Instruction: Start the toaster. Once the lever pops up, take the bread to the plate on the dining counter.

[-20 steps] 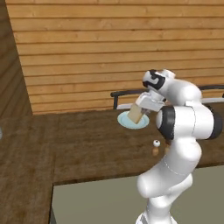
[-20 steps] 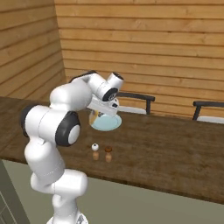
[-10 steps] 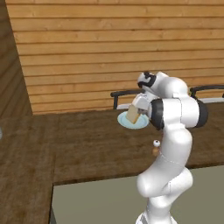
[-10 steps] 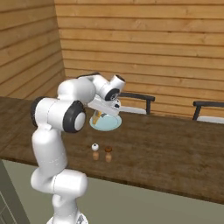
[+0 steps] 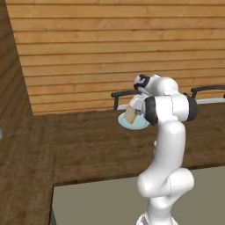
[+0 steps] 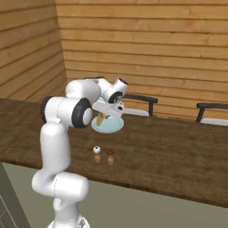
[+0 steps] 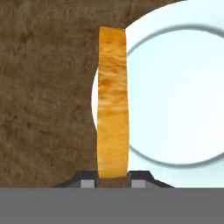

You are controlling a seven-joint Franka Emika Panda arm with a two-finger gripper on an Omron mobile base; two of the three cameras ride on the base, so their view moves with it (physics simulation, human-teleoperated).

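Wood-plank walls close off the far side of the dark brown surface [image 5: 88,145] I am reaching across, with two chairs [image 6: 141,99] tucked in beyond it. My fingers [image 7: 113,178] are clamped on the bread [image 7: 113,103], which I hold on edge so that its crust faces my hand camera. The plate [image 7: 175,100] lies just beyond and to one side of the fingers; from the hand camera the slice sits over the plate's rim, half above pale blue-green and half above bare wood. From the left base camera the bread [image 5: 130,115] hangs close above the plate [image 5: 133,124], though I cannot tell whether it touches.

The risk I see is the release. If I let go here, the upright slice could tip toward the wood and land off the plate or straddle the rim. Dropping from too high could make it bounce or slide. Pressing down too far could push the plate along the surface. The salt and pepper shakers [image 6: 103,155] stand nearer the base, away from my fingers.
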